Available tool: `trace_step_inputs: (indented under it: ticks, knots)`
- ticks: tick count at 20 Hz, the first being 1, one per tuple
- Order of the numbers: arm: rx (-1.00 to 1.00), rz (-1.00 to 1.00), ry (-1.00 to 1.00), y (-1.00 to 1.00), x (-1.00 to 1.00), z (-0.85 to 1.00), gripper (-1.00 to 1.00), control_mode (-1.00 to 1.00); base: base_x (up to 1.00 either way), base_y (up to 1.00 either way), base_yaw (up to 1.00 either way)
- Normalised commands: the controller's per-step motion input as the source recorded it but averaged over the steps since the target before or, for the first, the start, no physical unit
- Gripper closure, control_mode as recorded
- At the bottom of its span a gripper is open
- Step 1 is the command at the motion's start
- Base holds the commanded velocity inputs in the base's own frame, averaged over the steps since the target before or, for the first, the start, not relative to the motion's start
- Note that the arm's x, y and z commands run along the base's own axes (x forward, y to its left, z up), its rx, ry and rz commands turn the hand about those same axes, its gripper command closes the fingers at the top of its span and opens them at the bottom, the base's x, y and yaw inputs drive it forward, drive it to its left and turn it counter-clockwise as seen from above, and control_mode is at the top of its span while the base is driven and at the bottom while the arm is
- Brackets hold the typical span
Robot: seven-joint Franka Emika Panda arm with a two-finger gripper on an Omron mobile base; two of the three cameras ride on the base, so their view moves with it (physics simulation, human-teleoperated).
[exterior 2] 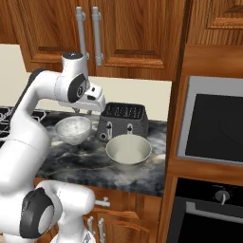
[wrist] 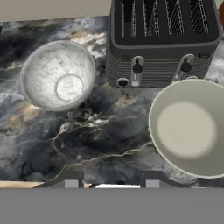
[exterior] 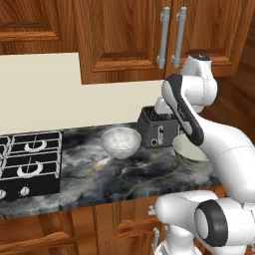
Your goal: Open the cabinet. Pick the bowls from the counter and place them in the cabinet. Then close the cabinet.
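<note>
Cabinet (exterior: 149,35) on the wall above the worktop, both doors shut, two silver bar handles (exterior: 172,37) side by side at the middle seam. Dark marble worktop (exterior: 99,174) below it, black gas hob (exterior: 30,162) at its left end, built-in oven (exterior 2: 213,128) in the wood column to the right. White arm (exterior: 199,114) raised over the worktop, hand pointing down above the bare marble between the bowls. Black toaster (exterior 2: 123,122) against the back wall. Cream bowl (exterior 2: 128,151) just in front of toaster, right side, upright. Speckled bowl (exterior 2: 72,129) left of toaster, upright, apart from the cream one. Fingers (wrist: 109,179) part-way apart, nothing between them, clear of both bowls.
</note>
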Motion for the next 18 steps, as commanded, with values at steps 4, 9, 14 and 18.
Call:
trace_step_inputs:
  ticks: [4,9,14,18]
  knots:
    - [-0.01,0.02,-0.18,0.06,-0.43,0.09,-1.00,-1.00,0.00,0.00,0.00]
    - [-0.04,0.00,-0.40,0.02,-0.58,0.22,-1.00,-1.00,0.00,0.00,0.00]
    - [-0.05,0.00,-0.32,0.00,-0.40,0.85,-1.00,-1.00,0.00,0.00,0.00]
    - [-0.07,0.00,-0.17,-0.01,-0.15,0.78,-1.00,-1.00,0.00,0.00,0.00]
